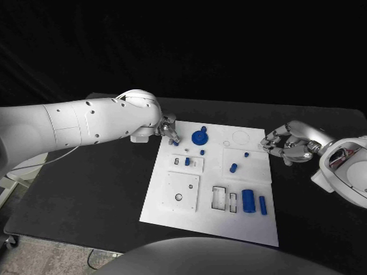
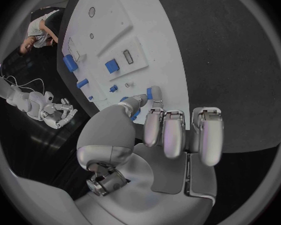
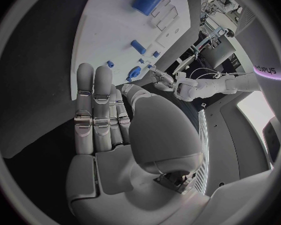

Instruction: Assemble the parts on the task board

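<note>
The white task board (image 1: 171, 213) lies in the middle of the black table. My left hand (image 1: 168, 130) hovers over its far left corner and pinches a small blue part (image 1: 176, 141) between thumb and a finger; the left wrist view shows that part (image 2: 149, 93) at the fingertips. A blue gear-like disc (image 1: 199, 137) sits just right of that hand. My right hand (image 1: 284, 144) hangs at the board's right edge with nothing in it, its fingers (image 3: 93, 110) partly curled toward the thumb. Two blue cylinders (image 1: 248, 200) lie near the board's front right.
Small blue pegs (image 1: 233, 168) stand mid-board. A white square block (image 1: 179, 192) and a frame with rectangular slots (image 1: 225, 197) sit toward the front. Black table (image 1: 84, 195) stretches on both sides of the board.
</note>
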You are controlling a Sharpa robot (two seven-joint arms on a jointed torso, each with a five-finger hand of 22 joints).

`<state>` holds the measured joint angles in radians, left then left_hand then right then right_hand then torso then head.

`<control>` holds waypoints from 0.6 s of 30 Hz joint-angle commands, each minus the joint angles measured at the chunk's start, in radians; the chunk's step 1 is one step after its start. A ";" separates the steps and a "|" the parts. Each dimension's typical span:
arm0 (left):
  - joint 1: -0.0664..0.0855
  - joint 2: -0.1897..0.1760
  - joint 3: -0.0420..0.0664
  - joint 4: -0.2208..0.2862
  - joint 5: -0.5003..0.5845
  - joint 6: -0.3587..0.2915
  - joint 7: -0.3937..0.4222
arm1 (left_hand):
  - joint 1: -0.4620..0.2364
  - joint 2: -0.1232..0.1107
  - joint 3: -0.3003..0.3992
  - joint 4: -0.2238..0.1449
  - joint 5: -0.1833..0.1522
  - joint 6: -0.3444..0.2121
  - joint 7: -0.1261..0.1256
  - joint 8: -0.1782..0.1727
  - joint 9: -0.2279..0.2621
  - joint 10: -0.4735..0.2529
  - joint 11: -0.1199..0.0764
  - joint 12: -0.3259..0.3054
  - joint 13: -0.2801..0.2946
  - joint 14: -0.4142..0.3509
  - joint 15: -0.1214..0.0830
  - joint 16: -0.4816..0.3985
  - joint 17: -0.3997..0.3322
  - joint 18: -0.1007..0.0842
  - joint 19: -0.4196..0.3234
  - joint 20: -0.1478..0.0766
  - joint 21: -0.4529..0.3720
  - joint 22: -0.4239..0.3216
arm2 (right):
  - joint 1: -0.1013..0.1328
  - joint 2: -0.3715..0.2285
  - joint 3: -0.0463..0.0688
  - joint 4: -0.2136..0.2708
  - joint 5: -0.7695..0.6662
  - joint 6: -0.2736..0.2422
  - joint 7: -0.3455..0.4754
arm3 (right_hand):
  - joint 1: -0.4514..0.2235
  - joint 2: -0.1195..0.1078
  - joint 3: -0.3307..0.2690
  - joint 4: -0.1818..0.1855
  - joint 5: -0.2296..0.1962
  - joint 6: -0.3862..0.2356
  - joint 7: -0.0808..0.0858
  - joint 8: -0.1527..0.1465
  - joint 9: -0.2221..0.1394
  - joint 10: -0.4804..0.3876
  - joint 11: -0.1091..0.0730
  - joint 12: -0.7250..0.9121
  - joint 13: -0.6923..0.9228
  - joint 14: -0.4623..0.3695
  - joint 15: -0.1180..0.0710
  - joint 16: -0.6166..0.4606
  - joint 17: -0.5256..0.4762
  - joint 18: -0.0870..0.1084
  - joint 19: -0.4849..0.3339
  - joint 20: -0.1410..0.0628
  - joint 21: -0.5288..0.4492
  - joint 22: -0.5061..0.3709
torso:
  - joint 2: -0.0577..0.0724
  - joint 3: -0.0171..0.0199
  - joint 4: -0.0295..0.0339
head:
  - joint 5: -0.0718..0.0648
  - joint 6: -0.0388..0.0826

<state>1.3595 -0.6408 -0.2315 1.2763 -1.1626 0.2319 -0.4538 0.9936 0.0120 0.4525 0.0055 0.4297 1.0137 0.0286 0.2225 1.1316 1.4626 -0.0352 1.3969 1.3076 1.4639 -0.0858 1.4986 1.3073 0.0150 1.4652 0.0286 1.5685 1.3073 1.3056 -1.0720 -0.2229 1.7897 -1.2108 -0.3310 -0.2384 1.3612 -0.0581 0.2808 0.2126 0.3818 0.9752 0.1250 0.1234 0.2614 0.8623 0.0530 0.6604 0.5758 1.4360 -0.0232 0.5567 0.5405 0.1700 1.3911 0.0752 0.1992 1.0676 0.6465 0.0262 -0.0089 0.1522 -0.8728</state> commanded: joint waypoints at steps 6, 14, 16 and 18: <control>0.000 -0.023 0.000 0.033 0.039 -0.018 0.008 | -0.005 -0.013 0.024 -0.014 0.010 0.019 -0.001 -0.004 -0.002 -0.002 -0.006 -0.010 0.159 0.096 -0.005 -0.006 0.239 -0.015 0.106 -0.006 0.002 0.263 | -0.003 -0.002 0.000 -0.002 -0.001 0.014 -0.012 | 0.008 -0.002 0.005 0.000 0.008 0.006 0.004 0.005 0.002 0.000 0.008 -0.007 -0.007 -0.008 0.003 0.007 0.002 0.007 -0.006 0.002 -0.005 0.002 | 0.000 0.0000 0.0002 | 0.000 0.000; 0.008 -0.061 0.000 0.088 0.069 0.018 0.004 | -0.014 -0.020 0.042 -0.030 0.007 0.038 -0.004 0.001 -0.001 -0.009 -0.008 -0.024 0.151 0.096 -0.007 -0.009 0.239 -0.015 0.106 -0.007 0.002 0.263 | -0.004 -0.002 0.000 -0.004 -0.001 0.020 -0.017 | 0.009 -0.002 0.006 0.000 0.008 0.006 0.005 0.006 0.002 -0.002 0.009 -0.011 -0.012 -0.011 0.004 0.008 0.002 0.007 -0.008 0.003 -0.005 0.004 | -0.001 0.0002 0.0004 | 0.000 0.000; 0.013 -0.072 0.000 0.104 0.072 0.024 0.004 | -0.015 -0.020 0.043 -0.031 0.006 0.040 -0.004 0.001 -0.002 -0.008 -0.008 -0.022 0.152 0.096 -0.007 -0.006 0.239 -0.015 0.106 -0.008 0.002 0.263 | -0.004 -0.002 0.000 -0.004 -0.001 0.021 -0.018 | 0.009 -0.002 0.006 0.000 0.008 0.006 0.005 0.006 0.002 -0.002 0.009 -0.011 -0.012 -0.011 0.004 0.008 0.002 0.007 -0.008 0.003 -0.005 0.004 | -0.001 -0.0001 0.0008 | -0.001 0.000; 0.018 -0.082 0.000 0.119 0.074 0.027 0.003 | -0.016 -0.020 0.044 -0.032 0.006 0.041 -0.005 0.001 -0.002 -0.007 -0.008 -0.020 0.153 0.097 -0.007 -0.003 0.240 -0.015 0.106 -0.008 0.002 0.263 | -0.005 -0.001 0.000 -0.005 -0.001 0.023 -0.020 | 0.009 -0.002 0.006 0.000 0.008 0.006 0.005 0.006 0.003 -0.002 0.009 -0.013 -0.014 -0.011 0.005 0.008 0.003 0.007 -0.009 0.003 -0.006 0.004 | -0.001 0.0000 0.0005 | -0.001 0.000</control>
<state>1.3744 -0.7185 -0.2316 1.3838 -1.1099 0.2294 -0.4549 0.9757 -0.0058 0.4911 -0.0246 0.4353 1.0510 0.0231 0.2226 1.1299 1.4553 -0.0424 1.3764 1.3076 1.4639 -0.0857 1.4927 1.3081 0.0150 1.4652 0.0286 1.5685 1.3073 1.3017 -1.0734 -0.2229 1.7863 -1.2107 -0.3193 -0.2478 1.3611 -0.0581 0.2807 0.2127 0.3856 0.9789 0.1286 0.1234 0.2622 0.8587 0.0567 0.6524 0.5621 1.4325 -0.0196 0.5605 0.5414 0.1700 1.3875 0.0788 0.1992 1.0711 0.6459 0.0262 -0.0083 0.1525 -0.8728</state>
